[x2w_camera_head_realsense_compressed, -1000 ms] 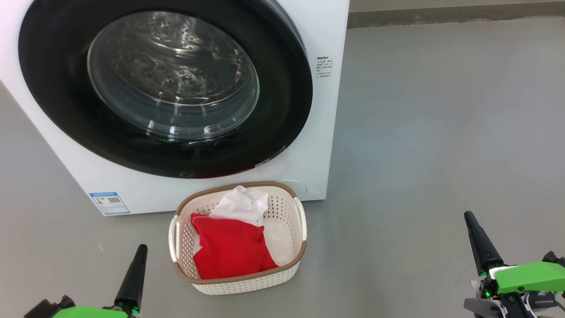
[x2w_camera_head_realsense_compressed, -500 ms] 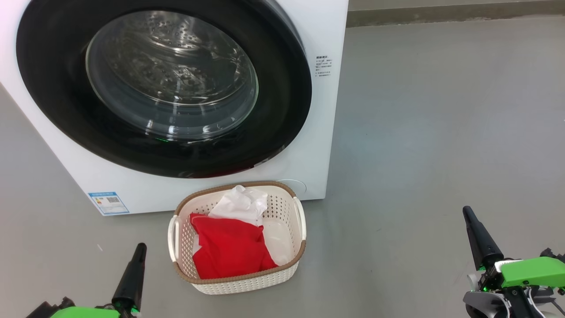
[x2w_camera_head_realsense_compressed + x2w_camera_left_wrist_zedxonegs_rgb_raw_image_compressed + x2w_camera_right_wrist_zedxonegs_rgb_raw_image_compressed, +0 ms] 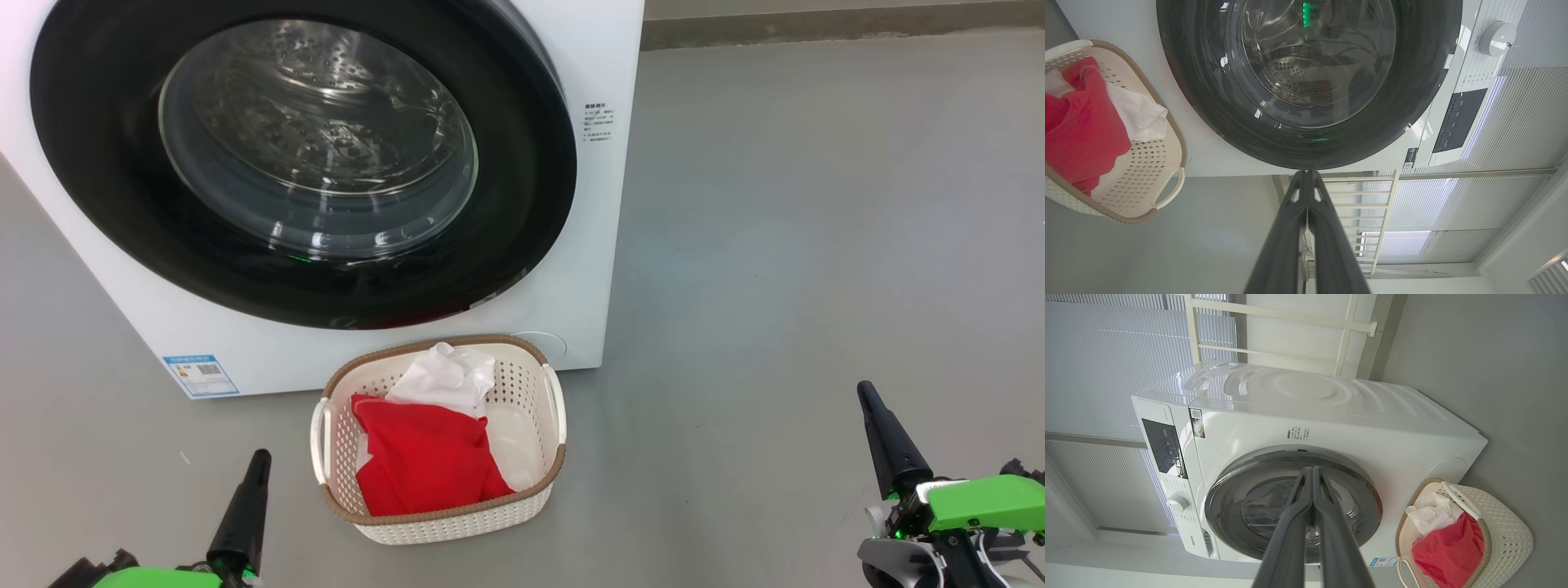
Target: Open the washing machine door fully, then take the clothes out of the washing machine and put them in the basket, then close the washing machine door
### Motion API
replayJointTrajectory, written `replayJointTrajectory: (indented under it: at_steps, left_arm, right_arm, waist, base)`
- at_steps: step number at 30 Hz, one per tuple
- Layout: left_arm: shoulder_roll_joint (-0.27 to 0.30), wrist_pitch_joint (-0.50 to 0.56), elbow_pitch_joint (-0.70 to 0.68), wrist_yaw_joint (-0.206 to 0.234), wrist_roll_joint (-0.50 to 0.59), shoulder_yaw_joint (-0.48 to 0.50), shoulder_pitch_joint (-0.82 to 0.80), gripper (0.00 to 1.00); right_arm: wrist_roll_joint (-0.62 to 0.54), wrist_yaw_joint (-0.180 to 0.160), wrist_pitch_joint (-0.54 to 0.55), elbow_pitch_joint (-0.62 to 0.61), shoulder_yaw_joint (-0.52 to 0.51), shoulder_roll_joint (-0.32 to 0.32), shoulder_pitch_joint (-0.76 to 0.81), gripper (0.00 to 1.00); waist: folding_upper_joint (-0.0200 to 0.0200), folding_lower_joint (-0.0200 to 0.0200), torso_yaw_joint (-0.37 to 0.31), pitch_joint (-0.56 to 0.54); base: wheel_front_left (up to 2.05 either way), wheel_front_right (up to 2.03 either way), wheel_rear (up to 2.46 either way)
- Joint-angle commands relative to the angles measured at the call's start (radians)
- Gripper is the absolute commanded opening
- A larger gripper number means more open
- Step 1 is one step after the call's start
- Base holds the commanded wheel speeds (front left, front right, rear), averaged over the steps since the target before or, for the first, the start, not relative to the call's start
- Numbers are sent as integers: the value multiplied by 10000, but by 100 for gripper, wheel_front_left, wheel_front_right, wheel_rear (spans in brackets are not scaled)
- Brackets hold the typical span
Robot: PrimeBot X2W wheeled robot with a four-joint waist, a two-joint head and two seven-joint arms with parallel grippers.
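Head view: left end effector (image 3: 260,457), right end effector (image 3: 864,390) closed, empty.

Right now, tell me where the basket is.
In the head view, the basket sits on the floor just before the washing machine, below its door, between the left gripper and right gripper, nearer the left.

White washing machine (image 3: 571,269), small blue label sticker (image 3: 201,375) low on its front. Glossy black rim on the door (image 3: 98,163), clear glass centre, dotted steel drum (image 3: 326,106) showing through. Cream-white basket (image 3: 526,384), rows of small holes, brown woven-look rim, white handles. In it the clothes (image 3: 424,465): bright red, plus a plain white piece (image 3: 447,377). Flat grey floor (image 3: 816,245). Black fingers, bright green covers on left gripper (image 3: 260,457) and right gripper (image 3: 864,392).
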Motion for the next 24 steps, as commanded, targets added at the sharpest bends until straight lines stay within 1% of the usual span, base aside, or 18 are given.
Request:
replayJointTrajectory:
  at_steps: [1, 24]
  left_arm:
    - [106, 47, -203, -71, -67, 359, -419, 0]
    - [106, 46, -204, -71, -68, 357, -419, 0]
  right_arm:
    - [63, -7, 63, -248, 161, -135, -456, 0]
    - [34, -7, 91, -246, 126, -110, -459, 0]
  waist:
    - [-1, -1, 0, 0]
    - [-1, -1, 0, 0]
  base:
    - [0, 0, 0]
    - [0, 0, 0]
